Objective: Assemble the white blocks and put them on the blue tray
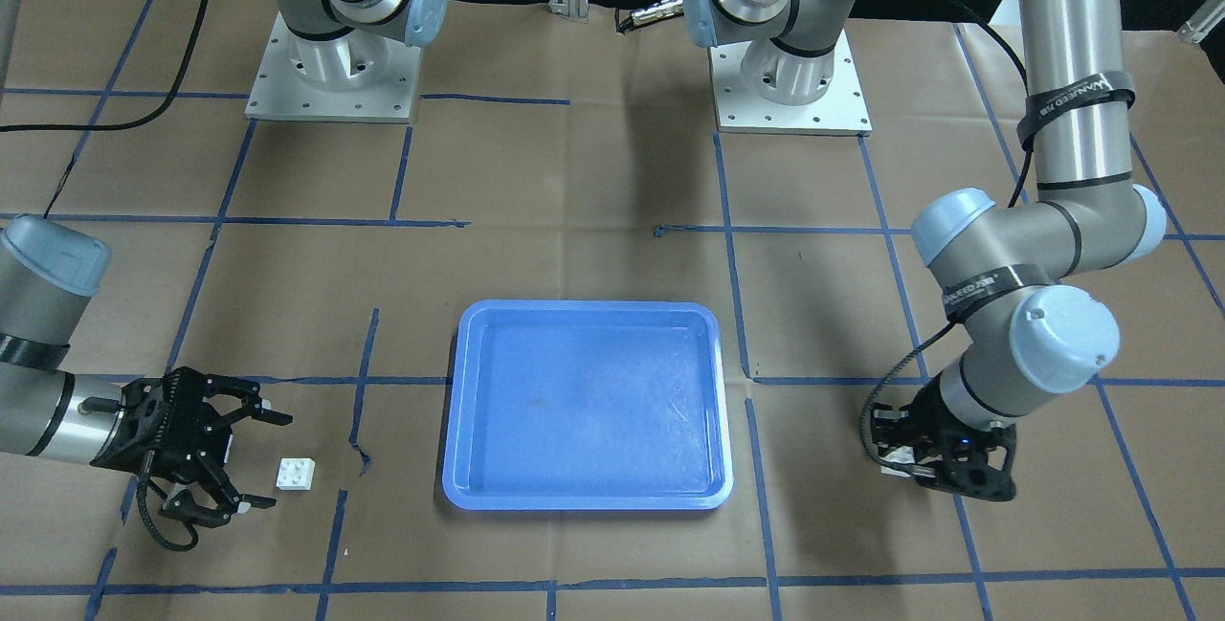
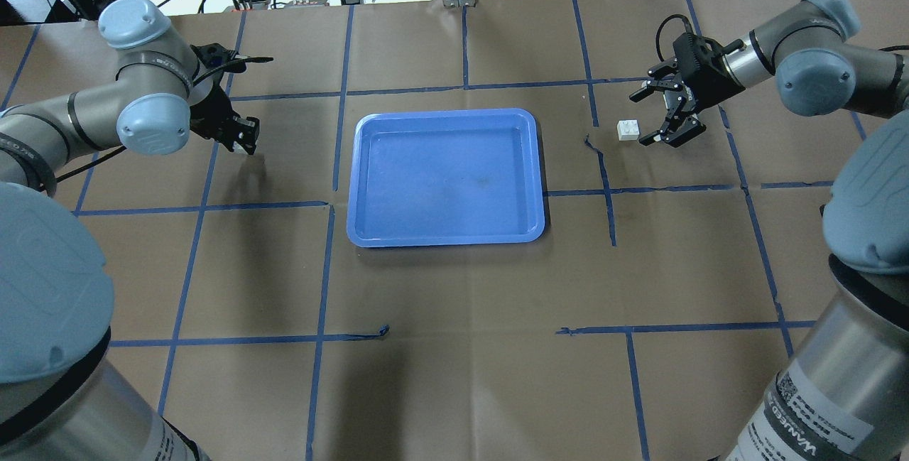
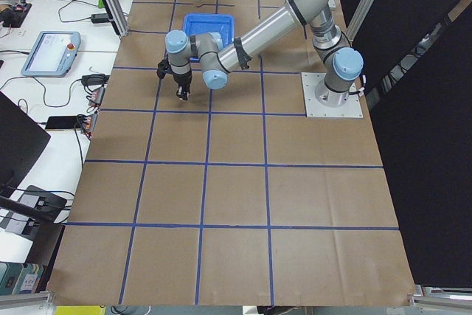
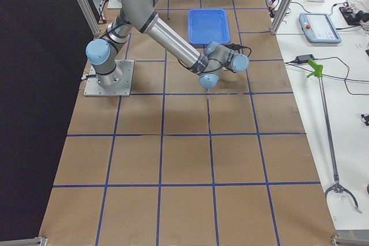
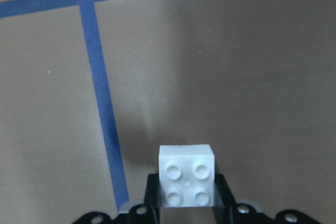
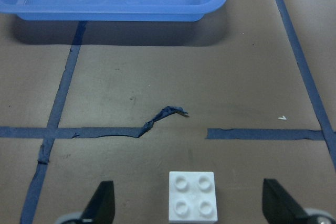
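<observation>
The blue tray [image 1: 589, 307] lies empty mid-table; it also shows in the overhead view [image 2: 446, 114] and at the top of the right wrist view [image 6: 115, 11]. One white block [image 2: 627, 129] sits studs-up on the paper to the tray's right; it also shows in the front view [image 1: 296, 474] and the right wrist view [image 6: 191, 196]. My right gripper [image 2: 657, 116] is open, low, just behind this block, jaws wide either side of its line. My left gripper [image 2: 241, 131] is shut on the other white block [image 5: 187, 183], just above the paper left of the tray.
Brown paper with a blue tape grid covers the table. A torn, curled piece of tape [image 6: 163, 116] lies between the right-hand block and the tray. Both arm bases [image 1: 330, 76] stand at the robot's edge.
</observation>
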